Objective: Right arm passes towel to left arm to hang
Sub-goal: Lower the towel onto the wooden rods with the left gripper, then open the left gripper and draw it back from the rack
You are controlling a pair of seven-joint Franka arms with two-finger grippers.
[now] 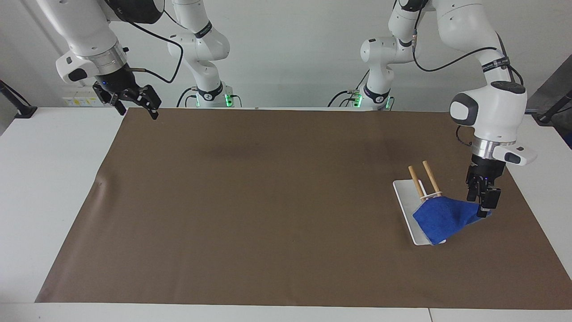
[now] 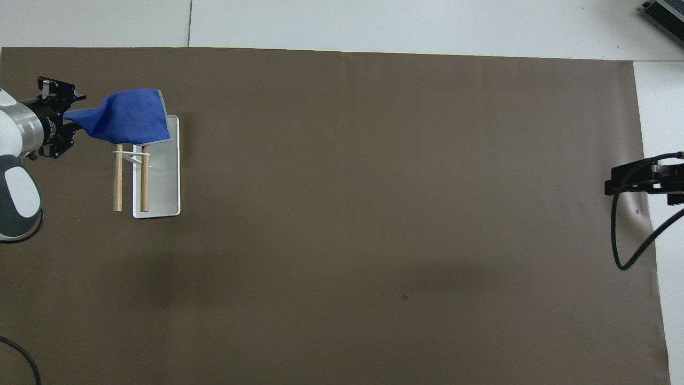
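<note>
Facing view shows the left gripper point(image 1: 483, 200) low at the left arm's end of the table, beside the rack point(image 1: 422, 188) — a white base plate carrying two wooden rods. Its fingers stand apart, and a drawn-out corner of the towel point(image 1: 442, 218) reaches in between them. Whether that corner touches a finger cannot be told; the fingers are not clamped on it.

Relation governing the next move: the towel lies from the left gripper toward the middle of the table, draped over the rod ends farthest from the robots. In the overhead view the towel point(image 2: 131, 116) tapers to a point aimed at the left gripper point(image 2: 60, 116), so its long axis runs along the table's length, across the rods. The rods themselves run nearer-to-farther from the robots.

The left arm is the near one by a wide margin. The right gripper point(image 1: 136, 100), fingers apart and holding nothing, hangs over the mat's point(image 1: 268, 201) corner at the right arm's end, well apart from the rack; that arm waits.

Condition of the towel: bright blue, pale edging visible along one side, bunched and sloping rather than flat. It overhangs the base plate's end. Judgement — hanging appears done; a clean withdrawal should avoid snagging the corner.
</note>
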